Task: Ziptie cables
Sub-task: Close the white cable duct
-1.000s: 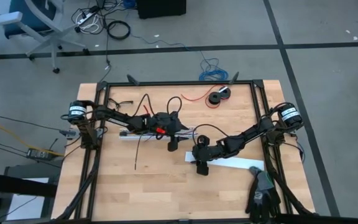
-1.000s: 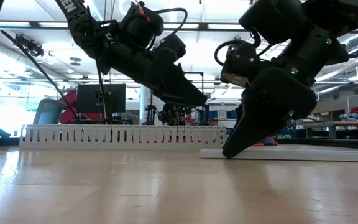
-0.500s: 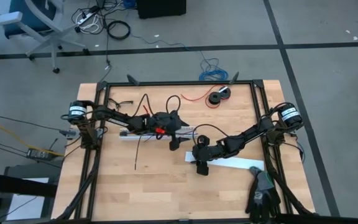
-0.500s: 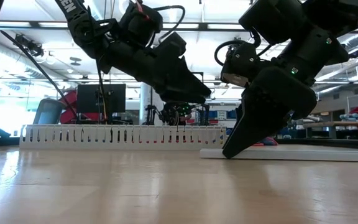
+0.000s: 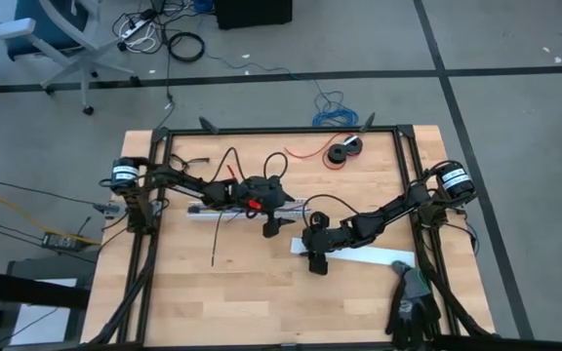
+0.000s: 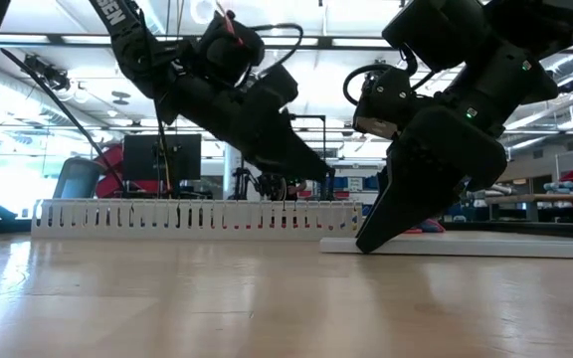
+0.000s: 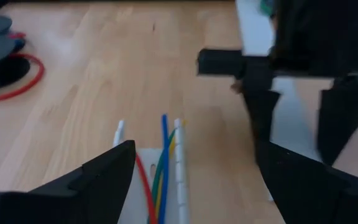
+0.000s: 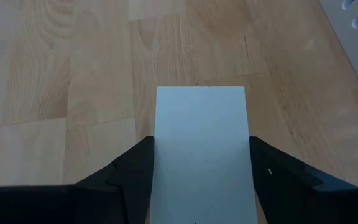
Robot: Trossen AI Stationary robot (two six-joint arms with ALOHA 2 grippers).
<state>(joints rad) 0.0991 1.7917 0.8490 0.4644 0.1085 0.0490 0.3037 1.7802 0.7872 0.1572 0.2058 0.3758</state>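
The cables, seen as red, green, blue and yellowish wires, lay side by side inside a white slotted cable duct that ran across the middle of the wooden table. In the left wrist view the wires ran along the channel and stuck out just past its open end. No ziptie showed around them in any view, so the bundling itself looked not yet done; the wires appeared only to be laid in the duct.

The left gripper hovered just above that end of the duct with its fingers spread wide, one on each side of the wires and holding nothing. From overhead it sat near the table's centre, over the duct.

Just beside it, the right gripper pressed its tips down on a flat white strip, likely the duct's cover, which lay on the table nearer the front edge. Its fingers clasped the strip's two long edges, and the low view showed the gripper tilted steeply with its tip on the strip's end.

Farther back on the table lay black spools with a loop of thin red wire next to them, well apart from the duct. A few white letters showed on the left arm in the low view, too cut off to read; no other writing was legible.
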